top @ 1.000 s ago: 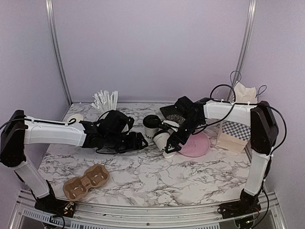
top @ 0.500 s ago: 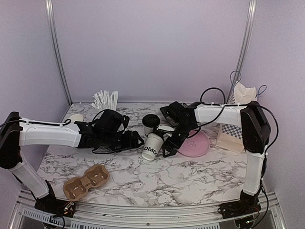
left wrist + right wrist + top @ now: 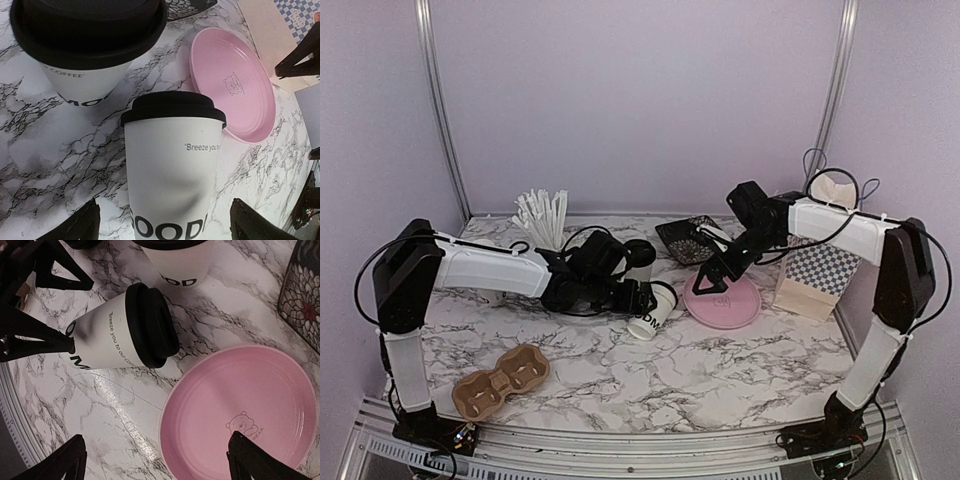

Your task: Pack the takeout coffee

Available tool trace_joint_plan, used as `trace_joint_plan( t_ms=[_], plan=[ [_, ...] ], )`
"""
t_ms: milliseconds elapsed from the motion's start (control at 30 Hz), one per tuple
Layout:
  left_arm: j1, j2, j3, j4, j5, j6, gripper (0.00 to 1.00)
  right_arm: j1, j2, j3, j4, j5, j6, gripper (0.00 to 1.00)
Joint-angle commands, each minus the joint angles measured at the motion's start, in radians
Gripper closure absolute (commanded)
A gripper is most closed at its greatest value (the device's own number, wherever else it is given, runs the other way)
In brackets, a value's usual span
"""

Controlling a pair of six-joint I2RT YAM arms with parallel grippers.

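Finding: the left pincer (image 3: 162, 207) has its fingers apart, straddling the tipped takeout cup (image 3: 172, 165). The left wrist view shows a gap on both sides, so it is not clamped. That cup lies on its side at mid-worktop (image 3: 720, 370), lid on and pointing toward the pink plate (image 3: 722, 300); its wall shows no dent. The second lidded cup (image 3: 640, 255) stands upright just behind it. The right pincer (image 3: 712, 278) has its fingers apart and empty, over the plate.

Assessment: the step in hand is gripping the fallen cup. Close gently on the mid-wall, clear of the lid, as the paper crumples. Right it before carrying it to the cardboard cup carrier (image 3: 500, 380) at the near-left corner. Risks: rolling, or the lid popping off.
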Motion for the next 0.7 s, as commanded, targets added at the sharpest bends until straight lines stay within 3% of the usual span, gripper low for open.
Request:
trace_joint_plan(
  t_ms=[0, 200, 467, 667],
  plan=[
    [-0.025, 0.086, 0.062, -0.1, 0.03, 0.062, 0.09, -0.023, -0.05, -0.021, -0.001, -0.04, -0.02, 0.04],
    [-0.043, 0.141, 0.096, -0.158, 0.02, 0.103, 0.13, -0.036, -0.061, -0.029, 0.007, -0.055, -0.025, 0.04],
    [-0.051, 0.153, 0.097, -0.171, 0.04, 0.156, 0.26, -0.036, -0.039, -0.028, 0.009, -0.102, -0.039, 0.07],
    [-0.053, 0.107, 0.024, -0.087, 0.079, 0.206, 0.31, -0.036, -0.028, -0.031, 0.006, -0.136, -0.052, 0.08]
  ],
)
